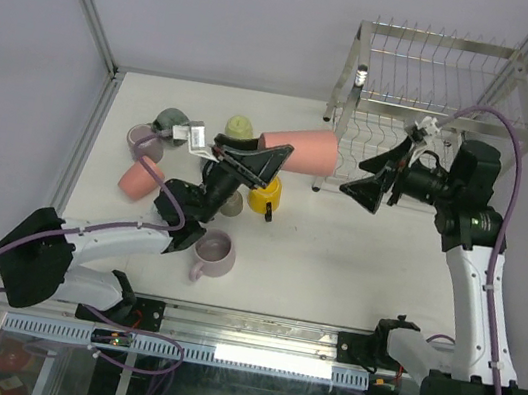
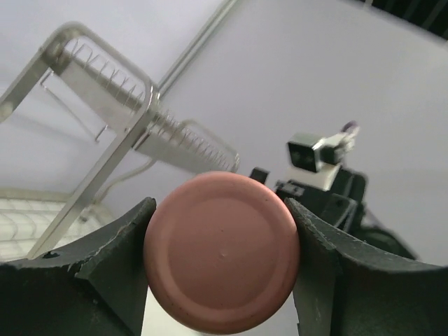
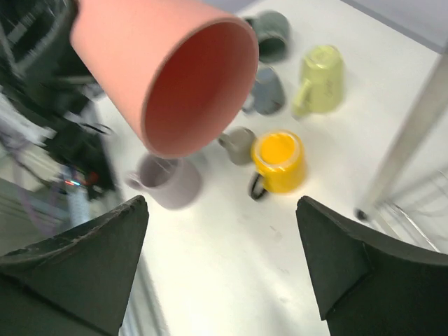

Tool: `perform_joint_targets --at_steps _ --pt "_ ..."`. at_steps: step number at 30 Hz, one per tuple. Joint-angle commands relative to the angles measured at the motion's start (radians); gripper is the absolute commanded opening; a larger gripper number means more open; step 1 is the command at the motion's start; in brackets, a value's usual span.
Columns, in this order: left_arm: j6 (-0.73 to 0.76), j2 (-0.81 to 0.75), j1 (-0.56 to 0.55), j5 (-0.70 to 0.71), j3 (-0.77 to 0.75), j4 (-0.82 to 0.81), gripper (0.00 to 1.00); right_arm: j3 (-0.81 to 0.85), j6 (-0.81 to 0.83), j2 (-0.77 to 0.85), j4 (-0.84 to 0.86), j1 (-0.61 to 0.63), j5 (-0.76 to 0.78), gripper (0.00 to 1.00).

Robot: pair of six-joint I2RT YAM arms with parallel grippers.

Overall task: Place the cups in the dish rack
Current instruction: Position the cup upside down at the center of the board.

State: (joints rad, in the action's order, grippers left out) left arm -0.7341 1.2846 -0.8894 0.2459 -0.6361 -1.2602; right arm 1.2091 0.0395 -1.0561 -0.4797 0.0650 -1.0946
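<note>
Salmon tumbler [image 1: 299, 149] lies on its side in the air, long axis roughly level and running left to right across the table [image 1: 354, 263]. Its open mouth faces right, toward the dish rack [image 1: 446, 76] and the right gripper [image 1: 366, 181]; its closed flat base faces back at the left wrist. It is a plain matte pink, no handle, slightly tapered, with a darker red inside seen from the right wrist. The left gripper [image 1: 272, 161] is clamped on the base end, one finger [image 2: 105, 266] pressed on each side of the round bottom. The right gripper's jaws are spread wide with nothing between them, just off the tumbler's mouth and not touching. The tumbler hangs just left of the rack's lower shelf, above the yellow mug [image 1: 264, 196]. A mauve mug [image 1: 214, 253] stands upright near the left arm.
</note>
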Motion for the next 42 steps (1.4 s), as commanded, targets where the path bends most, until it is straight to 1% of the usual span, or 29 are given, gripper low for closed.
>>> perform_joint_targets --at_steps 1,5,7,9,13,14,16,19,21,26,33,35,36,38,40,42 --pt "0.179 -0.008 0.003 -0.167 -0.110 0.362 0.00 -0.048 0.446 0.078 -0.293 -0.036 0.202 0.90" --pt "0.341 0.036 0.001 -0.228 -0.253 0.690 0.00 -0.130 0.463 0.121 -0.252 -0.109 0.272 0.90" --pt "0.416 0.067 -0.006 -0.232 -0.321 0.826 0.00 -0.160 0.463 0.120 -0.236 -0.160 0.260 0.88" --pt "0.491 0.105 -0.018 -0.226 -0.401 0.960 0.00 -0.182 0.472 0.110 -0.234 -0.216 0.216 0.86" --pt "0.622 0.238 -0.059 -0.203 -0.547 1.184 0.00 -0.193 0.551 0.079 -0.278 -0.285 0.129 0.85" --pt "0.650 0.269 -0.071 -0.193 -0.582 1.254 0.00 -0.193 0.574 0.073 -0.290 -0.289 0.122 0.85" --pt "0.701 0.332 -0.097 -0.168 -0.646 1.341 0.00 -0.200 0.605 0.067 -0.296 -0.289 0.125 0.85" --pt "0.758 0.418 -0.131 -0.128 -0.728 1.441 0.00 -0.214 0.624 0.064 -0.297 -0.289 0.140 0.85" --pt "0.778 0.462 -0.145 -0.113 -0.764 1.473 0.00 -0.226 0.625 0.064 -0.293 -0.290 0.142 0.85" --pt "0.804 0.539 -0.152 -0.146 -0.822 1.488 0.00 -0.242 0.625 0.062 -0.279 -0.300 0.155 0.85" --pt "0.806 0.651 -0.153 -0.180 -0.902 1.466 0.00 -0.265 0.605 0.053 -0.258 -0.314 0.138 0.85" --pt "0.800 0.669 -0.152 -0.190 -0.906 1.438 0.02 -0.271 0.605 0.051 -0.255 -0.317 0.135 0.85" --pt "0.795 0.674 -0.152 -0.190 -0.907 1.424 0.06 -0.274 0.610 0.050 -0.255 -0.317 0.130 0.85" --pt "0.786 0.684 -0.152 -0.187 -0.902 1.395 0.17 -0.282 0.634 0.051 -0.258 -0.318 0.113 0.85" --pt "0.775 0.689 -0.152 -0.178 -0.893 1.365 0.30 -0.296 0.666 0.057 -0.253 -0.318 0.087 0.86" --pt "0.767 0.689 -0.152 -0.175 -0.882 1.344 0.39 -0.309 0.687 0.060 -0.235 -0.318 0.073 0.86"
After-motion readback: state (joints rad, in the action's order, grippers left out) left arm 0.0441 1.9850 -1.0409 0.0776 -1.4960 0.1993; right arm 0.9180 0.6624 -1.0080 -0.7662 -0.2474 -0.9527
